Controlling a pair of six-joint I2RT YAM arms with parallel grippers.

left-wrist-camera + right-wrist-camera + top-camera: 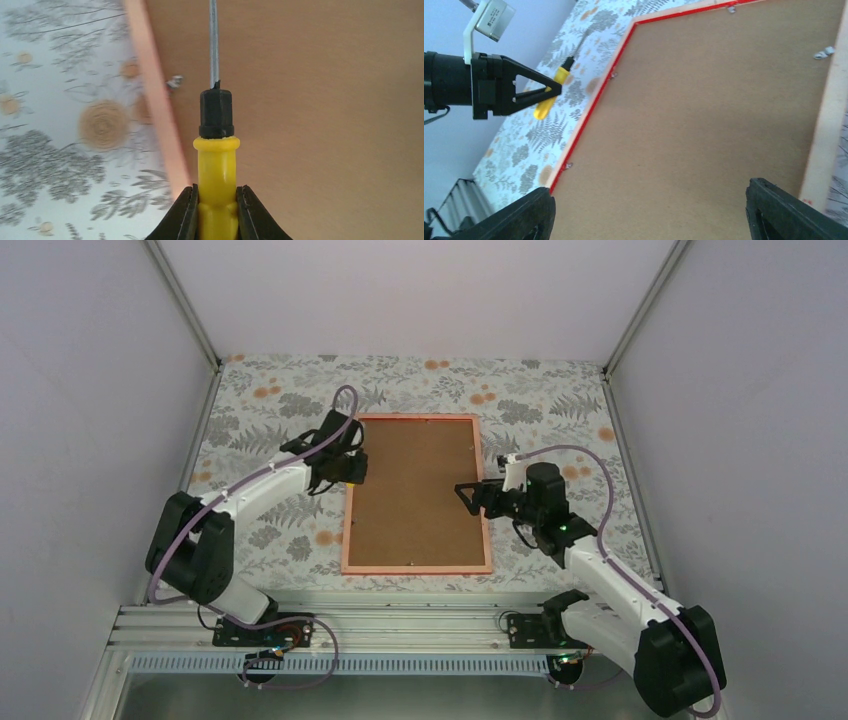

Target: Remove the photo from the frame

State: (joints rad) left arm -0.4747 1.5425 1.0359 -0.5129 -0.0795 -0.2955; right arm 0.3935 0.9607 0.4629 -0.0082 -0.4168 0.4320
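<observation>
The frame lies face down on the floral cloth, with its brown backing up. The photo is hidden under that backing. My left gripper hangs at the frame's left edge, shut on a yellow-handled screwdriver. The tool's metal shaft reaches out over the backing, close to a small metal tab. My right gripper is open over the frame's right edge. Between its fingers I see only backing. The right wrist view also shows the red rim and the screwdriver.
Small metal tabs sit along the frame's inner edges. White walls close in the table on three sides. An aluminium rail runs along the near edge by the arm bases.
</observation>
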